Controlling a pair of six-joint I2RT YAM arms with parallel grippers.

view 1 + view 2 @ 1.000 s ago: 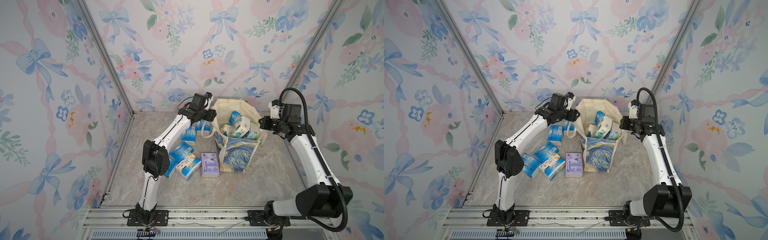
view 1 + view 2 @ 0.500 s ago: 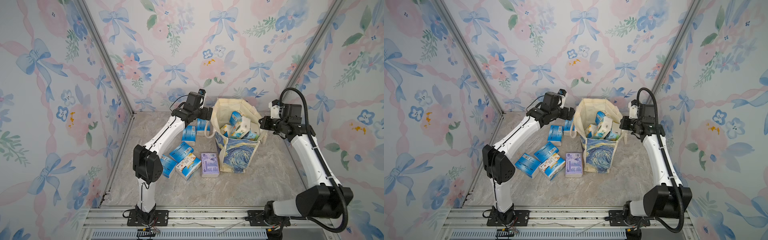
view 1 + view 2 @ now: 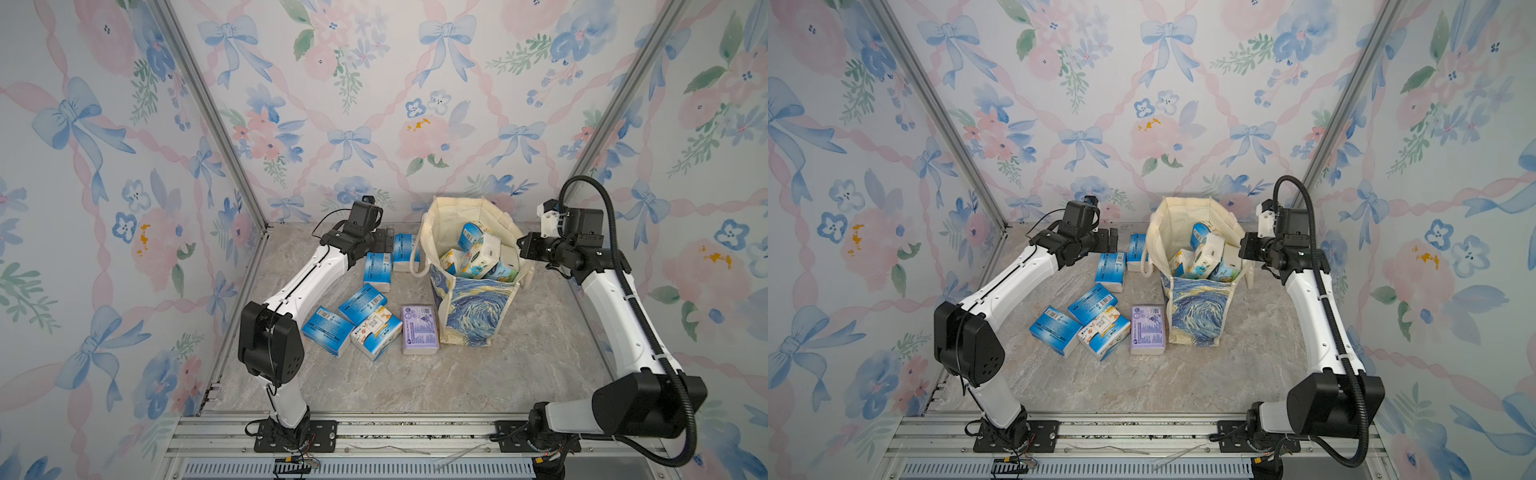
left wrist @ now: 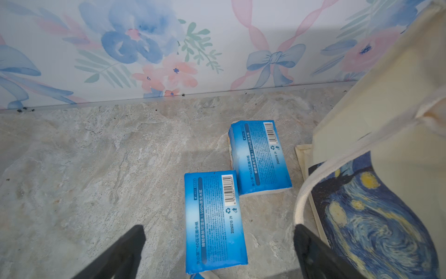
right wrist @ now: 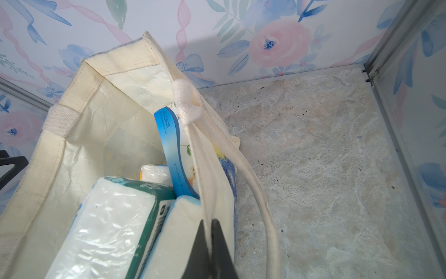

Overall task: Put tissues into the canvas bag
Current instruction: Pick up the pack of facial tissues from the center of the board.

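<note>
Cream starry-print canvas bag (image 3: pixel 469 320): 3 o'clock rim pinched in right gripper (image 5: pixel 208 223) jaws; left gripper (image 4: pixel 218 229) jaws spread over blue plastic-wrapped tissue pack (image 4: pixel 212 207), bag's 9 o'clock.

Floor: a marbled grey-beige tabletop (image 3: pixel 478 374), matt, with scattered dark specks (image 4: pixel 24 110) gathered along the base of the back wall. Enclosure: three walls papered in floral wallpaper (image 3: pixel 374 104) with blue bows, pink ribbons and pink blooms. The panels meet at bare aluminium corner posts (image 3: pixel 217 124). Front edge: a ribbed aluminium rail (image 3: pixel 415 432) runs the full width, with a slotted grille (image 3: pixel 415 469) below it and loose wires (image 3: pixel 297 459) hanging over that grille.
</note>
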